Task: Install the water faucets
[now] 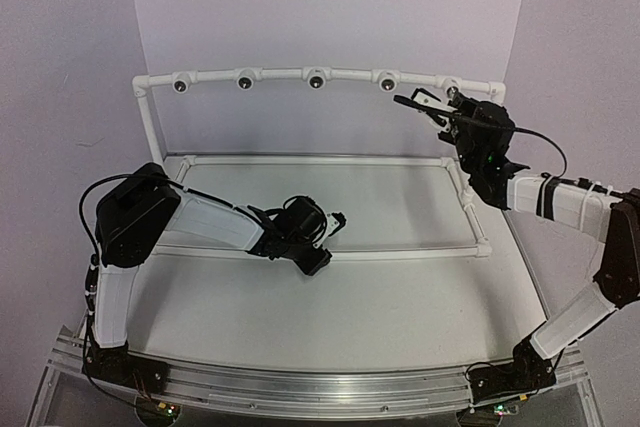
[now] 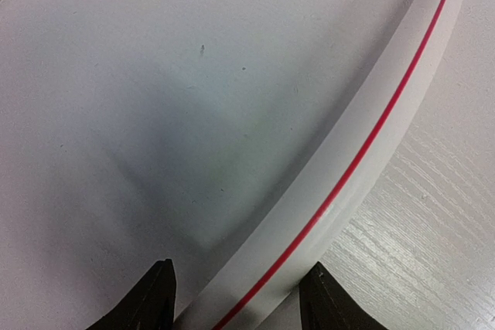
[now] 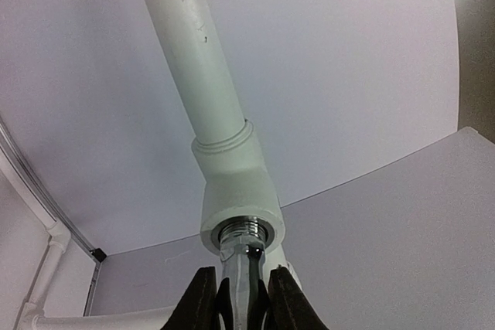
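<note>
My right pincer (image 3: 242,287) clamps a water faucet (image 3: 244,256), thread at the end fitting (image 3: 236,202) for screwing in; my left pincer (image 2: 241,291) straddles the frame pipe (image 2: 348,152), probably bracing, grip unclear.

No readable text, label, brand, number or sign appears anywhere.

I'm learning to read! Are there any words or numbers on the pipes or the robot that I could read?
No readable text anywhere.
White pipe with red stripe: no letters.
Top-rail pipe: tiny dark specks, too small to read.
Water faucet: no marking shows.
</note>
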Controlling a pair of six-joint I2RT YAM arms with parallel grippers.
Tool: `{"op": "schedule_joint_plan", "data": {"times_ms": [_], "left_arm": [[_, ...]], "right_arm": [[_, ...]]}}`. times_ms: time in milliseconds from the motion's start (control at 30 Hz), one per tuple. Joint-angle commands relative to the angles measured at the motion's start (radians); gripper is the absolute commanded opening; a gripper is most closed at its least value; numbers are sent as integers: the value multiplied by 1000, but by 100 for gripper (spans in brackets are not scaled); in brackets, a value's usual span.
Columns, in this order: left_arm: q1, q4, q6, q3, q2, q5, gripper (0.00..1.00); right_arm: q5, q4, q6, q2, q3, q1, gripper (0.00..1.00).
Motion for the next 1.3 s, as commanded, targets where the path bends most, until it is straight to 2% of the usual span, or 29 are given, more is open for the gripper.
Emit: {"op": "schedule_joint_plan", "data": {"times_ms": [0,467,933,1267], "left_arm": [[-22,-259,-186,-107,139,80,0],[-28,-257,-194,-117,145,81,0],[-36,-270,-196,-108,160,85,0],[-37,-274,-191,-102,163,84,0]], "right_arm": [[-7,52,52,17,81,-1,0],[-11,158,19,54,59,-7,0],[-51,8,223,19,88,-11,0],[-57,-15,336,23,100,-18,0]]}}
